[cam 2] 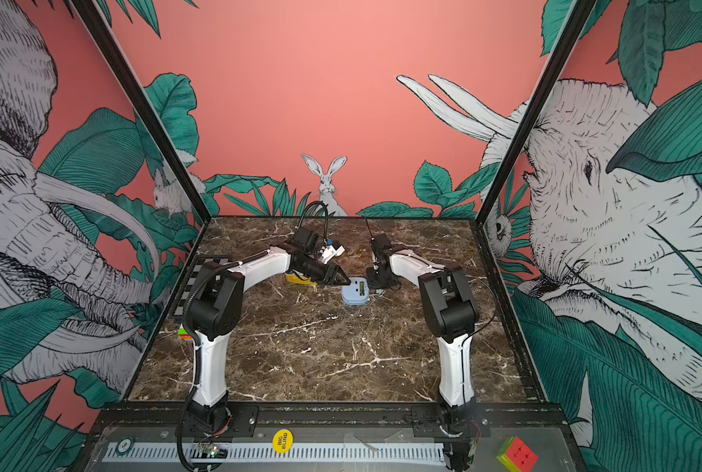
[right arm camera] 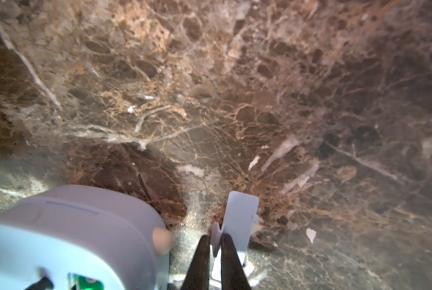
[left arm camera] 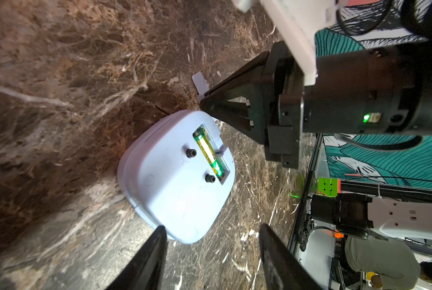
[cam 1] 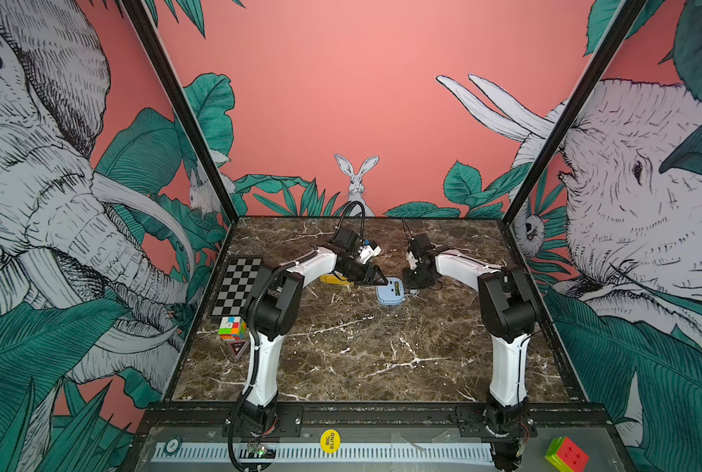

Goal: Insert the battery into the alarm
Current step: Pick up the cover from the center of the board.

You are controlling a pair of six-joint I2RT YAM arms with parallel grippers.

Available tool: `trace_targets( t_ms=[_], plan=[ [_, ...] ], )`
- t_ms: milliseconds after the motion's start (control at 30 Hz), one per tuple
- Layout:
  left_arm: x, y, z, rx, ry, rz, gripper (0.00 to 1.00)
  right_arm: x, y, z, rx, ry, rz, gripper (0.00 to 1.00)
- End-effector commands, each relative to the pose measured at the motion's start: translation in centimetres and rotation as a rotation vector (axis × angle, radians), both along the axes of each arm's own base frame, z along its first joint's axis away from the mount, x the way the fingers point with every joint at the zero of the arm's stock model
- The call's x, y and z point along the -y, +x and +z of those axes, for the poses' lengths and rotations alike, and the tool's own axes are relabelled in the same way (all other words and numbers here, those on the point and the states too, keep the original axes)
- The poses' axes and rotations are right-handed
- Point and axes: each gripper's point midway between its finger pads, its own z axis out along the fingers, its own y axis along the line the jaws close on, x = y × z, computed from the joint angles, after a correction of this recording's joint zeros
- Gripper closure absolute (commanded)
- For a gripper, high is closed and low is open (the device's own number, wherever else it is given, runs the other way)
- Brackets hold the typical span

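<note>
Left wrist view: alarm (left arm camera: 177, 180) back uppermost, battery (left arm camera: 208, 153) lying in its open compartment; left gripper (left arm camera: 211, 227) spread, empty, just beside the case. Right gripper (right arm camera: 216, 238) pinches the compartment cover (right arm camera: 240, 213) by its thin edge. Advice: lift gently, hold level, align tabs before pressing.

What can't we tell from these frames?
Front face of the alarm: it lies back up on the table, hidden in every view.
Polarity marks on the battery: too small in the left wrist view.
What the yellow object is: mostly behind the left arm in both top views.
Outline of the battery cover in the right gripper: too small in top views, partly behind its fingers in the right wrist view.
</note>
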Motion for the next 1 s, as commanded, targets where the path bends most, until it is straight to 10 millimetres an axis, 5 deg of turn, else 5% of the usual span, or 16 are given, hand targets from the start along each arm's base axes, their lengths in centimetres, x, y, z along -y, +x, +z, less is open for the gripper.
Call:
trace_targets(
  t_ms=[0, 267, 433, 600, 767, 967],
  plan=[
    [0.2, 0.3, 1.8, 0.037, -0.014, -0.006, 0.40, 0.3, 0.2, -0.4, -0.010, -0.006, -0.016, 0.90],
    [0.3, 0.4, 2.0, 0.046, -0.010, -0.009, 0.40, -0.1, 0.5, 0.2, 0.007, 0.028, -0.022, 0.97],
    [0.0, 1.0, 2.8, 0.089, 0.003, 0.009, 0.35, -0.8, 1.0, 2.7, 0.073, 0.116, -0.043, 1.00],
    [-0.8, 3.1, 5.2, 0.173, -0.039, 0.099, 0.32, -2.3, 1.5, 7.4, 0.189, 0.333, -0.027, 1.00],
    [-1.2, 4.7, 7.8, 0.266, -0.118, 0.150, 0.30, -4.2, -0.3, 9.6, 0.153, 0.539, 0.097, 1.00],
    [-0.9, 5.4, 7.9, 0.273, -0.140, 0.145, 0.32, -5.7, -0.1, 10.3, 0.124, 0.686, 0.119, 1.00]
  ],
)
